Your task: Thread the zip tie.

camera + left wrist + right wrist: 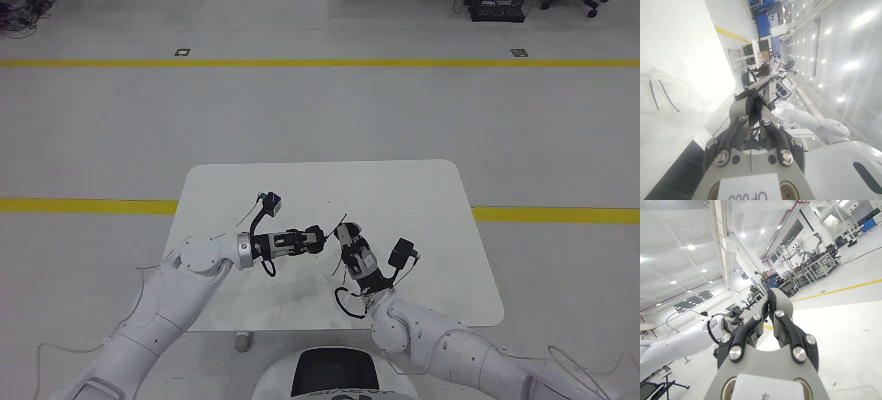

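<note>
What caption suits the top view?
The left gripper and right gripper meet above a white rounded table, holding a thin black zip tie.

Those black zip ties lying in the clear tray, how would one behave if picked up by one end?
Probably springy and fairly stiff: the zip ties are thin strips that lie slightly curved, and the free end would likely stick out, keeping that curve. Likely very light, being so slender. On the smooth clear tray one might skid when pushed.
</note>
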`<state>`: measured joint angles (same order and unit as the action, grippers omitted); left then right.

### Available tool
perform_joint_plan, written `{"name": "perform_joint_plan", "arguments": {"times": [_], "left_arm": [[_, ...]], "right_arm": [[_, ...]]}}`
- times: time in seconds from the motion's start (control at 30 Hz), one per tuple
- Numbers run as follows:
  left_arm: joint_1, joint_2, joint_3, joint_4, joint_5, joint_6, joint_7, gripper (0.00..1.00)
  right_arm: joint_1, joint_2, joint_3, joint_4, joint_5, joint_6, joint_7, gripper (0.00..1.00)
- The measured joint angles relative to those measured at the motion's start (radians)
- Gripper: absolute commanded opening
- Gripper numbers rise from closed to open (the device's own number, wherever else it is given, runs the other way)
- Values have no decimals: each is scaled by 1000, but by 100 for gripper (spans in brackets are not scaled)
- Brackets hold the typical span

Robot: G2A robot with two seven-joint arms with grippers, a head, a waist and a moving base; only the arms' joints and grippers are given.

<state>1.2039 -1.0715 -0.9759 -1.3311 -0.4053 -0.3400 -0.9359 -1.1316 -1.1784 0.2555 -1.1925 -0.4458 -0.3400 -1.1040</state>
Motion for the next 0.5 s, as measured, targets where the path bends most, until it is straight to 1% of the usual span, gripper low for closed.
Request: {"name": "perform_joint_plan", "arguments": {"times": [0.27, 0.5], "left_arm": [[0, 0, 0, 0, 0, 0, 0, 0], [0, 0, 0, 0, 0, 0, 0, 0]], "right_arm": [[-10, 2, 14, 7, -6, 0, 3, 0], [-27, 1, 29, 7, -60, 0, -2, 0]]}}
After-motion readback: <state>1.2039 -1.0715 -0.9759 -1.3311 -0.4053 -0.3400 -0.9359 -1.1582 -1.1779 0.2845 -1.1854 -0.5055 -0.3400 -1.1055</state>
